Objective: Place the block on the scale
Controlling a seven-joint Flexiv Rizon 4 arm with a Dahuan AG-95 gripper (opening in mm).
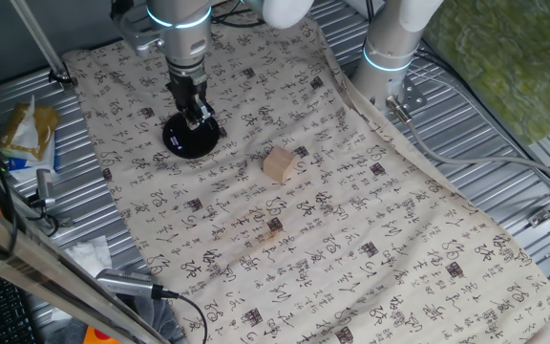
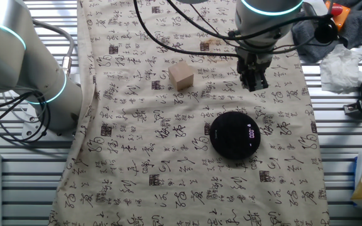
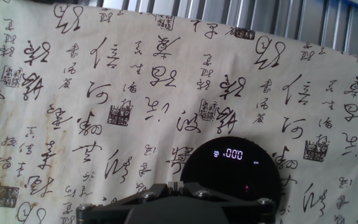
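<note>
The block (image 1: 278,164) is a small tan wooden cube lying on the printed cloth, apart from the gripper; it also shows in the other fixed view (image 2: 181,77). The scale (image 1: 191,137) is a flat black disc with a lit display; it shows in the other fixed view (image 2: 234,134) and in the hand view (image 3: 234,174). My gripper (image 1: 196,118) hangs above the cloth right beside the scale, its jaws shut with nothing between them; it also shows in the other fixed view (image 2: 254,80). The block is out of the hand view.
A cloth with black characters (image 1: 304,229) covers the table. A second arm's base (image 1: 390,57) stands at the back right. A yellow packet (image 1: 27,129) and cables lie off the cloth's left edge. Rags and tools (image 2: 351,56) lie beyond the cloth in the other fixed view.
</note>
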